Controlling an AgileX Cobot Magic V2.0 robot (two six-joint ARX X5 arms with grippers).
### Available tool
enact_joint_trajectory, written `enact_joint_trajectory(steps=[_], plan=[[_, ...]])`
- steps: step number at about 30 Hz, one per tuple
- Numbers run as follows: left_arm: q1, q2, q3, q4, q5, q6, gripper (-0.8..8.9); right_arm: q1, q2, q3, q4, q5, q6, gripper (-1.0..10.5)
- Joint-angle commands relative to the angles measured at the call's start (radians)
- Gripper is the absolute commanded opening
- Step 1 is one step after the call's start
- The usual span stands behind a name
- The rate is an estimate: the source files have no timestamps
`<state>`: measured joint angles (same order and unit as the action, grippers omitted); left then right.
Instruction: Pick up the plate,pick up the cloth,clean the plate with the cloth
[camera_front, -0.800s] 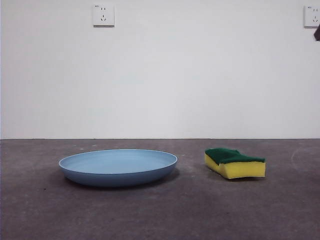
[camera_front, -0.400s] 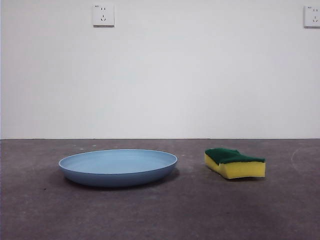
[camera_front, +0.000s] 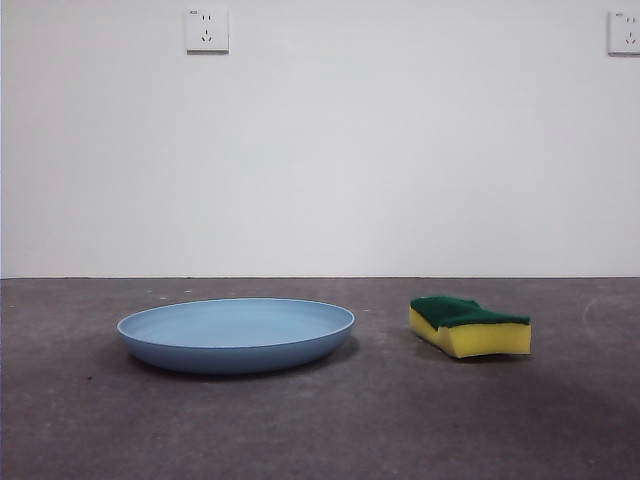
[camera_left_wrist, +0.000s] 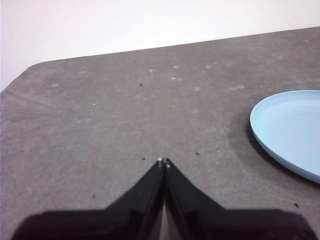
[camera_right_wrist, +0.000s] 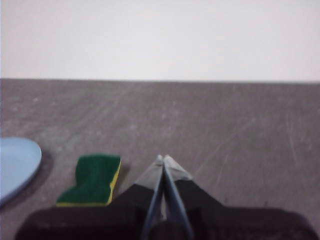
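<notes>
grey matte table (camera_front: 320, 430) | wide round light-blue plate (camera_front: 236, 334) flat on it, untouched | small yellow foam sponge with dark green scouring top, the cloth (camera_front: 469, 325), at plate's 3 o'clock, apart | left gripper (camera_left_wrist: 163, 162) pressed together, empty, near plate | right gripper (camera_right_wrist: 163, 159) pressed together, empty, near cloth

Illumination is even, diffuse and moderately bright. In the front view the plate (camera_front: 236, 334) and the sponge (camera_front: 469, 325) are sharp, each casting a faint, soft-edged shadow on the grey bench (camera_front: 320, 430); the white wall (camera_front: 400, 150) shows no glare. The left wrist view is sharp. The right wrist view is soft throughout, with the right end effector (camera_right_wrist: 163, 159) blurred.
</notes>
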<state>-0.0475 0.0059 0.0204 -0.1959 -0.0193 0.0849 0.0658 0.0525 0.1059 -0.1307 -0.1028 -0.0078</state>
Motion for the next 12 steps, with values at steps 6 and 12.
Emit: enact_joint_trajectory(steps=[6,12], plan=[[0.003,-0.002,-0.009,-0.007,-0.002,-0.009,-0.03,0.000,-0.051,-0.100,-0.033,0.003,0.079,0.0],[0.003,-0.002,-0.009,-0.008,-0.002,-0.009,-0.03,0.001,-0.051,-0.100,-0.048,0.003,0.097,0.0]])
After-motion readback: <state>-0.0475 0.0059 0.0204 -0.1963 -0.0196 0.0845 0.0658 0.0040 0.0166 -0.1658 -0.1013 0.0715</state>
